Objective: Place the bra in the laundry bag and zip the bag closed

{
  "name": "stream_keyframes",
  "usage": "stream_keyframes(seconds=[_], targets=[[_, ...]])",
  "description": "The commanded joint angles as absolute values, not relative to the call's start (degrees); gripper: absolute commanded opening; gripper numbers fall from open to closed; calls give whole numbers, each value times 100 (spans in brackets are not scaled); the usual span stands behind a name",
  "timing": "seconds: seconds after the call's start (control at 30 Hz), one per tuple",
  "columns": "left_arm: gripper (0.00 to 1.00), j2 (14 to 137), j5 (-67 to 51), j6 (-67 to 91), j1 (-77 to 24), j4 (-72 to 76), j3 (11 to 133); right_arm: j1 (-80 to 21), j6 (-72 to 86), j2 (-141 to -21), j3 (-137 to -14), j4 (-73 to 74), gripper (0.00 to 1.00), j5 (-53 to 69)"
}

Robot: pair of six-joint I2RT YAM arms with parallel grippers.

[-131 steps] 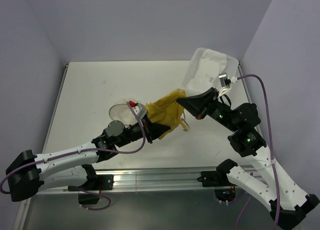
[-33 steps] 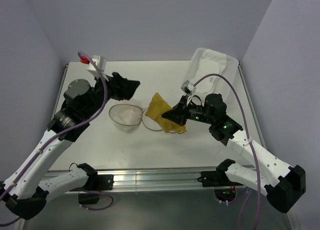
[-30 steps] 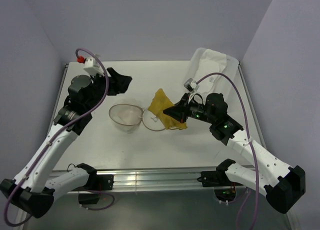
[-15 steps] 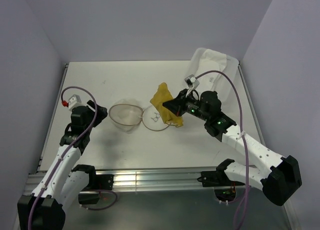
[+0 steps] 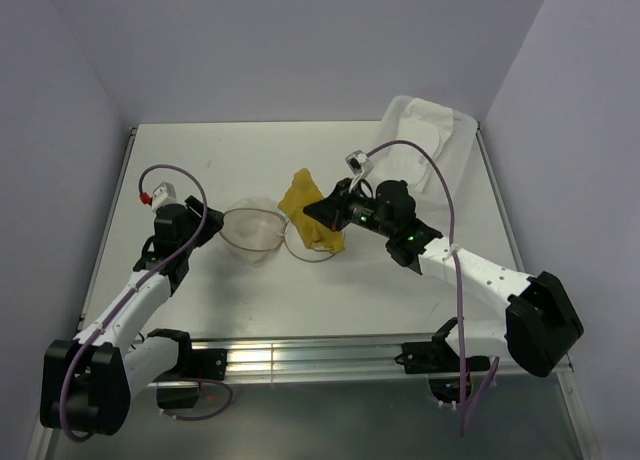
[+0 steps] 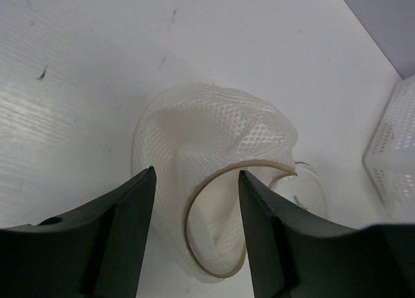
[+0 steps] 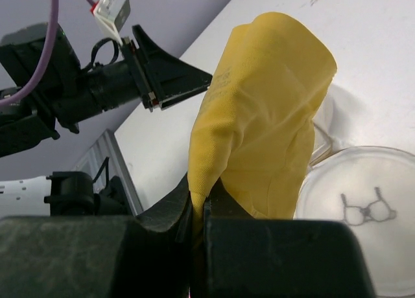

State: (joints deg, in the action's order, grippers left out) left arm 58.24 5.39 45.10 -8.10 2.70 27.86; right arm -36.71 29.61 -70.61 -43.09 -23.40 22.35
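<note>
The laundry bag (image 5: 256,232) lies mid-table as crumpled whitish mesh with a brownish hoop, and its round flap (image 5: 312,242) lies flat to the right. My left gripper (image 5: 207,226) is low at the bag's left side. In the left wrist view the left gripper (image 6: 196,175) is open, and the bag's mesh (image 6: 214,133) and rim hoop (image 6: 194,210) sit between the jaws without being pinched. The yellow bra (image 5: 303,212) hangs above the flap, with my right gripper (image 5: 322,212) shut on its edge. In the right wrist view the bra (image 7: 272,110) hangs from the shut right gripper (image 7: 198,204) over the flap (image 7: 363,201) with its black mark.
A white rectangular plastic tray (image 5: 428,140) stands at the back right, and its perforated wall (image 6: 392,149) shows in the left wrist view. The purple walls close in the table on three sides. The left arm (image 7: 97,91) shows beyond the bra in the right wrist view.
My left arm has dropped from high at the back left down to the bag's left side, its jaws narrowing. The right gripper has carried the bra leftward over the flap.
</note>
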Motion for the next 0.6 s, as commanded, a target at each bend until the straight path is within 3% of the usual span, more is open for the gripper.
stream_keyframes(seconds=[0.0,0.2,0.43,0.53,0.57], targets=[[58,5714,264,4430,-879,870,2585,-3876,2989,-7329,-4640,-3032,0,2311],[56,5283,229,4412,-914,958,2198,-4183,2549,-7961,-5035,-3077,0,2829],[53,5616,247,4342,-914,984,2311,-4447,1768,-8699,-5965,-2523,0,3295],[42,5800,53,4351,-923,1230,2364,-4456,1390,-8955,-6493,-2119,0,3384],[33,5844,44,4351,-923,1265,2390,-4447,1241,-9139,-6591,-2049,0,3392]])
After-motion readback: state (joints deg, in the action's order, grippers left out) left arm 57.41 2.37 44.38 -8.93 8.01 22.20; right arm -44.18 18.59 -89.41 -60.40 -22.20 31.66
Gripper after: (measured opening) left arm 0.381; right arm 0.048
